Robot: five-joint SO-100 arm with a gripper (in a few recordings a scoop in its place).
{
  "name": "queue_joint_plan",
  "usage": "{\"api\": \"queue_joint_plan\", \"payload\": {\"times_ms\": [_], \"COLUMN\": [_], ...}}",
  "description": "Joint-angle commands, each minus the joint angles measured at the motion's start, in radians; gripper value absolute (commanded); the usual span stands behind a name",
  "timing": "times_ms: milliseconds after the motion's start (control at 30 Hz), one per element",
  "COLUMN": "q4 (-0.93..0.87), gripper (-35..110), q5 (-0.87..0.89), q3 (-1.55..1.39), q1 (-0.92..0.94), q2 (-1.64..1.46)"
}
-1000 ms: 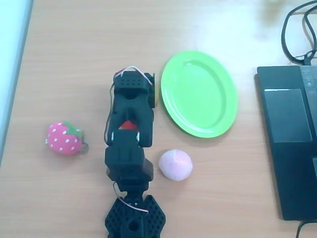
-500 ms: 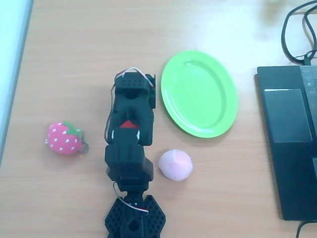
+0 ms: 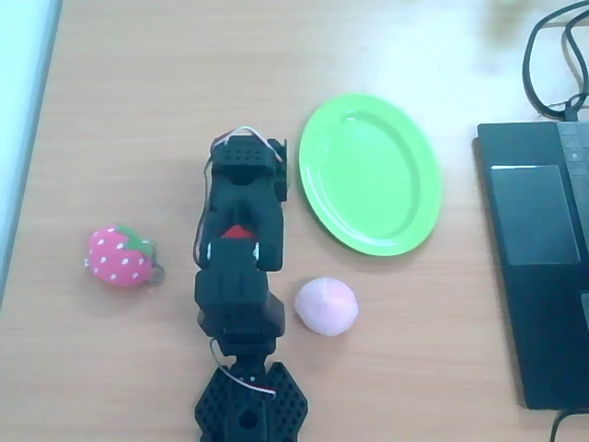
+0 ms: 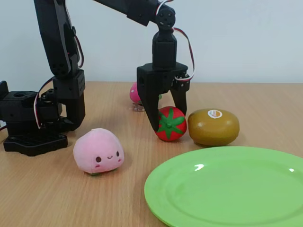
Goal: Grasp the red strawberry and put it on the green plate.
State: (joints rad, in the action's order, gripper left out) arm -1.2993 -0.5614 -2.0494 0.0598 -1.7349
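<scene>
Black plastic fingers [image 4: 152, 111] of the two-finger gripper [image 4: 166, 124] straddle the small glossy red strawberry with its green leafy cap [image 4: 171, 124], closing on its sides as it rests on the wooden table [image 4: 265, 113]; just beside it lies a smooth brown oval kiwi [image 4: 213, 126]; nearer the camera, the glossy lime-green oval plate with raised rim [image 4: 227, 189]; a soft pink round peach [image 4: 98, 152] sits apart.

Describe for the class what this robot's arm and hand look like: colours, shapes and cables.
The arm is matte black plastic, built of boxy blocks joined end to end, on a black base pierced with holes. Its hand has two flat, tapering black fingers. Thin red, white and dark wires loop loosely between the joints. In the overhead view a small red patch shows on top.
</scene>
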Motion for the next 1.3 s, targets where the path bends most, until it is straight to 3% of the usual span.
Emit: {"api": "queue_joint_plan", "payload": {"times_ms": [0, 333, 633, 900, 1267], "q4": [-0.037, -0.186, -0.281, -0.279, -0.138], "gripper": [18, 18, 18, 18, 21], "q5": [0.002, 0.052, 0.101, 0.172, 0.215], "q3": [0.014, 0.156, 0.371, 0.575, 0.73], "q1": [0.017, 0.006, 0.176, 0.36, 0.413], "q2": [-0.055, -0.219, -0.262, -0.058, 0.296]}}
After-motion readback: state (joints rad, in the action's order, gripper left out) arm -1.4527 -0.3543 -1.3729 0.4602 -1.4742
